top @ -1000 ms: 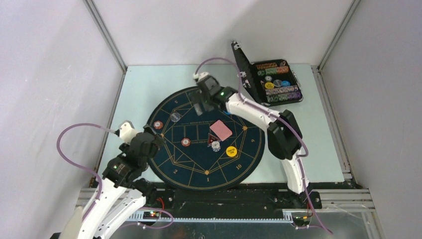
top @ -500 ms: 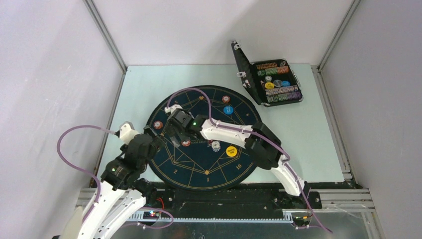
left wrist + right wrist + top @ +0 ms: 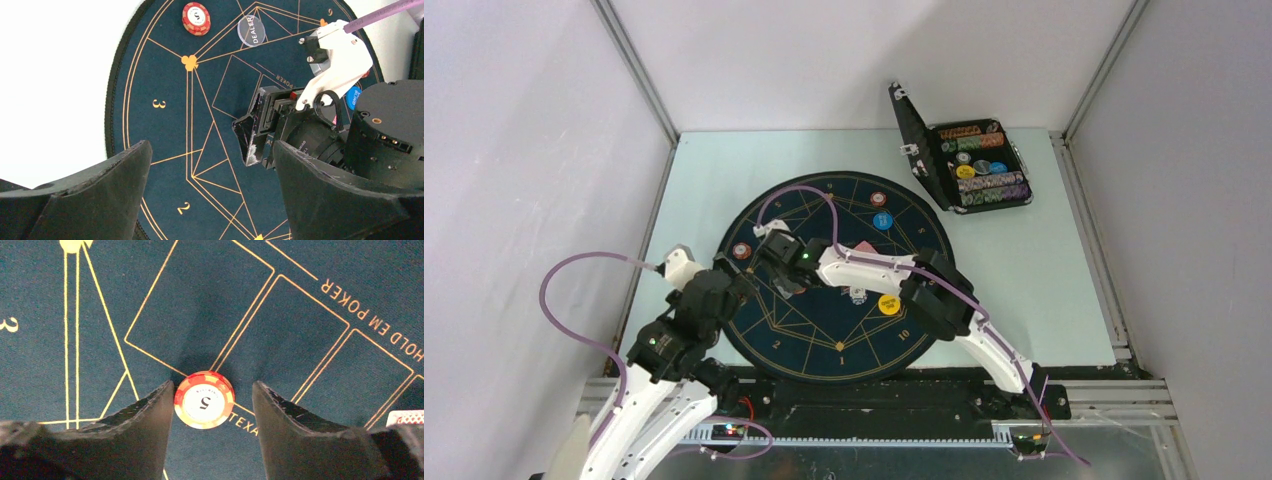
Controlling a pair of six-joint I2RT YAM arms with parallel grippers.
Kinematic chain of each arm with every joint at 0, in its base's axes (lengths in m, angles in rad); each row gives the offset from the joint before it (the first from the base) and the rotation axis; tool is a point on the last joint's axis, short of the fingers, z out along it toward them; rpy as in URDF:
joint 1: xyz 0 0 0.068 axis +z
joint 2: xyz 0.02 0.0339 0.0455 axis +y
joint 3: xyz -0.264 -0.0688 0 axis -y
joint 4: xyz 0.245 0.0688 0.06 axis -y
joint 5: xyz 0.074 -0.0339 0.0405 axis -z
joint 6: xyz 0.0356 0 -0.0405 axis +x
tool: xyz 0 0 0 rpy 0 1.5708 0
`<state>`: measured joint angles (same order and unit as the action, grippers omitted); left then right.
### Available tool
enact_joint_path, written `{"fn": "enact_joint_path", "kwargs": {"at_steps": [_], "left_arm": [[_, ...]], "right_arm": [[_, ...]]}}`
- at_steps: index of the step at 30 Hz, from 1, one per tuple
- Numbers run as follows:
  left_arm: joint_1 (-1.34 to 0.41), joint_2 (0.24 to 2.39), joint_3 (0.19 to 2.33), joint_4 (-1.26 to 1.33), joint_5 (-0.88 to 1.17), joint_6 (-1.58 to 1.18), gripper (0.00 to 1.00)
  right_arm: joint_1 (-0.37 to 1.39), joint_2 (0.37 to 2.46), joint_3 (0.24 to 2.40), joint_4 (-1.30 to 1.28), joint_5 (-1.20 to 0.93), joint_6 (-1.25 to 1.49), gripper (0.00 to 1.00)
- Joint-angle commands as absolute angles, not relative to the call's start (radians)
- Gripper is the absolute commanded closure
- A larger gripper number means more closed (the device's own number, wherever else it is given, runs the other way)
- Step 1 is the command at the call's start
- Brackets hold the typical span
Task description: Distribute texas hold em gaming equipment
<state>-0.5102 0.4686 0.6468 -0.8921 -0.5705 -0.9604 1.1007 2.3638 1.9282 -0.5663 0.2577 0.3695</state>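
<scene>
At far right, open black case (image 3: 916,140), coloured chip rows (image 3: 990,180) inside

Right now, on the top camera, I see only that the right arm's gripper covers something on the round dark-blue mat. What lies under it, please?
Observer: The right wrist view shows a round red chip with a white centre marked 5. It lies flat on the round dark-blue mat, between the fingers of the right gripper.
Operator: Is it gripped already?
Observer: Not yet. One finger is at the chip's edge, but the other stands apart from it, with mat showing in between.
Operator: And the left gripper?
Observer: In the left wrist view, the left gripper is wide open, with the mat and part of the right gripper visible between its fingers.
</scene>
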Motion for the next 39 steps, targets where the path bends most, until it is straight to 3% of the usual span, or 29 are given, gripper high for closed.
{"fn": "enact_joint_path", "kwargs": {"at_steps": [1,13,23,33,39], "left_arm": [[-0.511,0.454,0.636,-0.881,-0.594,-0.958,0.02],[-0.511,0.446,0.637,-0.883,-0.601,-0.961,0.02],[-0.511,0.445,0.638,-0.885,-0.603,-0.963,0.02],[-0.511,0.435,0.637,-0.887,-0.609,-0.968,0.02],[-0.511,0.434,0.634,-0.882,-0.611,-0.967,0.02]], "right_arm": [[1.122,2.38,1.944,-0.61,0.316,0.382,0.42],[1.127,2.329,1.798,-0.586,0.278,0.449,0.62],[1.128,2.265,1.789,-0.527,0.34,0.42,1.0],[1.136,2.131,1.762,-0.439,0.378,0.36,1.0],[1.125,1.995,1.63,-0.403,0.368,0.374,1.0]]}}
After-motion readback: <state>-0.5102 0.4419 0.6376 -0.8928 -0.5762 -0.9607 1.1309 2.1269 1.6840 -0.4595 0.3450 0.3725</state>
